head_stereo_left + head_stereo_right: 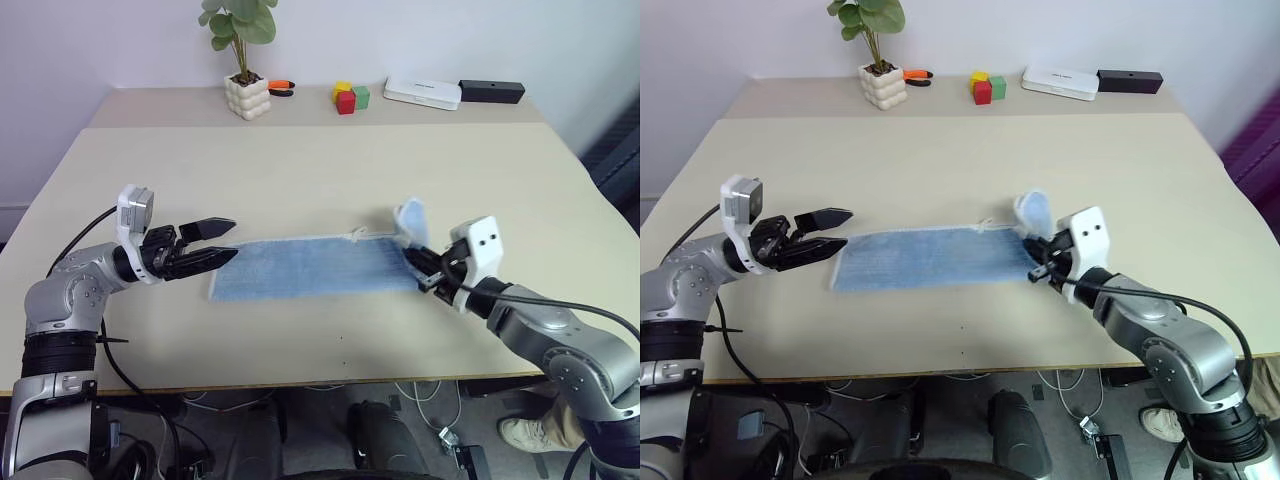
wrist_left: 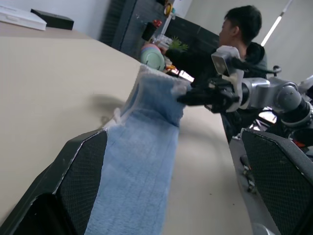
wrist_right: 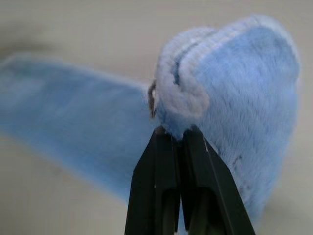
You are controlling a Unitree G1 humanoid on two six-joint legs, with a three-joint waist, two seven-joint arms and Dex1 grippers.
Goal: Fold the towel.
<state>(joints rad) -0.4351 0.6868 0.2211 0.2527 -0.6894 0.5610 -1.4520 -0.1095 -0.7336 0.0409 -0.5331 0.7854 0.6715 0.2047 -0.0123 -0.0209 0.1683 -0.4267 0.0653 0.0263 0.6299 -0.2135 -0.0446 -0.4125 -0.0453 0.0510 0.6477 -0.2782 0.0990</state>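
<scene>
Towel (image 1: 315,268): light blue, a long narrow strip lying flat on the worktop (image 1: 320,170), near its 6 o'clock edge.
Right gripper (image 1: 424,270): clenched on the towel's 3 o'clock end, which is lifted and curled.
Left gripper (image 1: 222,241): released, fingers spread, just off the towel's 9 o'clock end.

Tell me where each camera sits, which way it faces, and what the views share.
Head pair: on the head, looking forward and down at the table; both arms show, towel between.
Left wrist: along the open left gripper, down the towel toward the right gripper; a person sits behind.
Right wrist: along the right gripper, shut on the towel's raised end.
Shared: every view has the towel; head and left wrist views both show its lifted end.
</scene>
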